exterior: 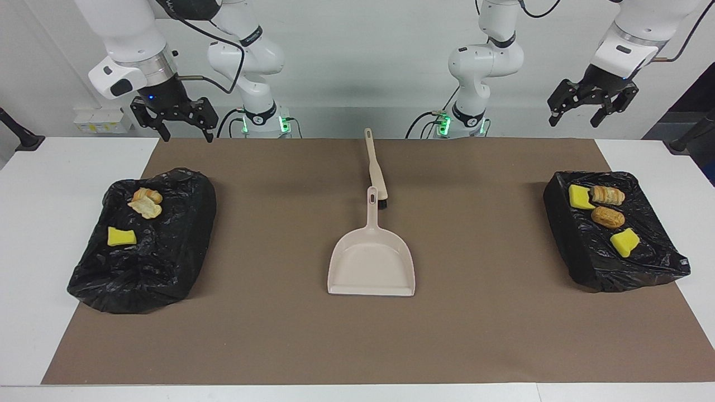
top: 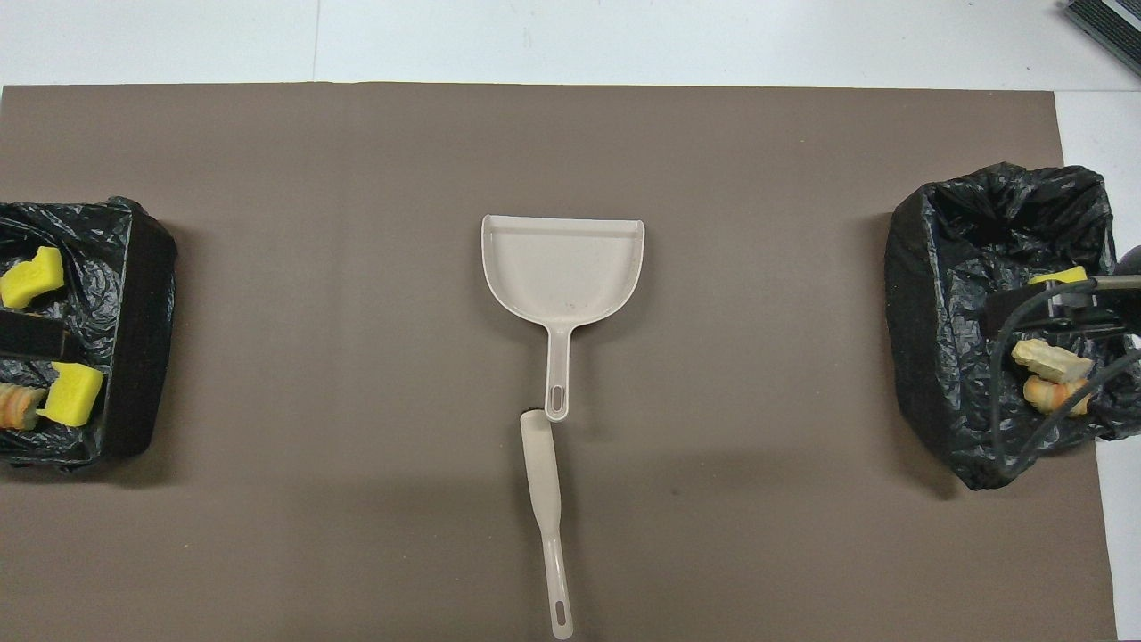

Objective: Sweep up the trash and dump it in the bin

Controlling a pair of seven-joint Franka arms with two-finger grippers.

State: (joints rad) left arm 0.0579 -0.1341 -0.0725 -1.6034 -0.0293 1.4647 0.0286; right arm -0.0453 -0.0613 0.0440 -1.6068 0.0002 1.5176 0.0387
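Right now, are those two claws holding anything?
Left gripper: open, empty, up over the table's edge near its bin.
Right gripper: open, empty.

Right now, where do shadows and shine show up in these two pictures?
Facing view: a soft shadow lies beside the dustpan, and the bin liners glint. Overhead view: a broad dim band crosses the brown mat near the brush; a dark cable hangs blurred over one bin.

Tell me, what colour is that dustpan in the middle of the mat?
The dustpan is pale beige, plain, no pattern. The overhead view shows it best.
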